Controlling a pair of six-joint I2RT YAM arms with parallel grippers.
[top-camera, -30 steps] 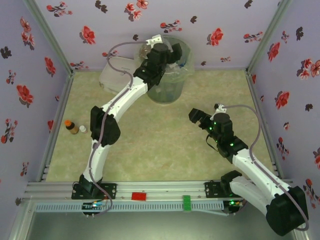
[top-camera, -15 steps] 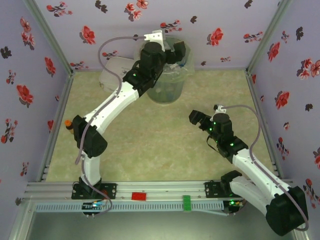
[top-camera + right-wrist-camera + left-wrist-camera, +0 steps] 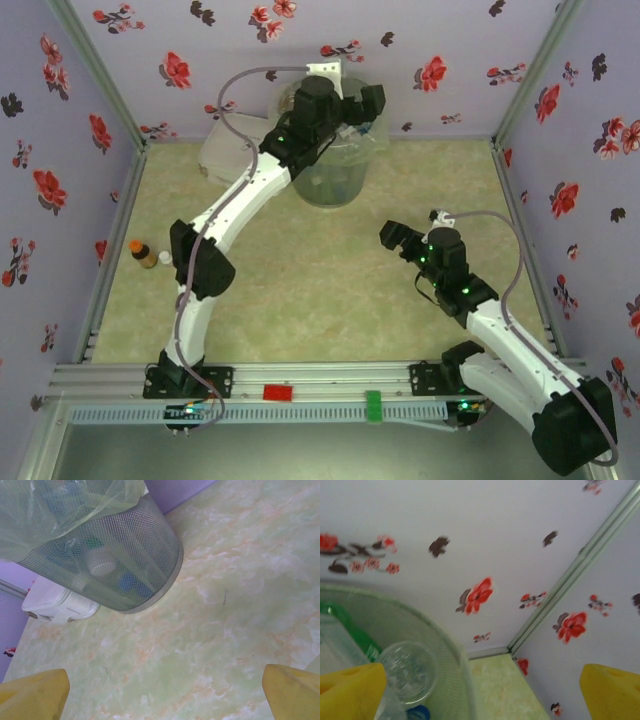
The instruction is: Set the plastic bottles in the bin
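Since bottles (image 3: pixel 405 672) lie in the bin (image 3: pixel 335 182) beneath my spread, empty left claw (image 3: pixel 360 105), I judge the job done; right claw (image 3: pixel 164 690) gapes empty too.

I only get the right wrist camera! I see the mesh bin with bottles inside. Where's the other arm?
Observer: The left end effector hangs above the bin, by the back wall.
Operator: Is it holding a bottle?
Observer: No, its jaws are open, nothing between them.
Operator: Anything else I can't see?
Observer: A small brown bottle with an orange cap, near the left wall.
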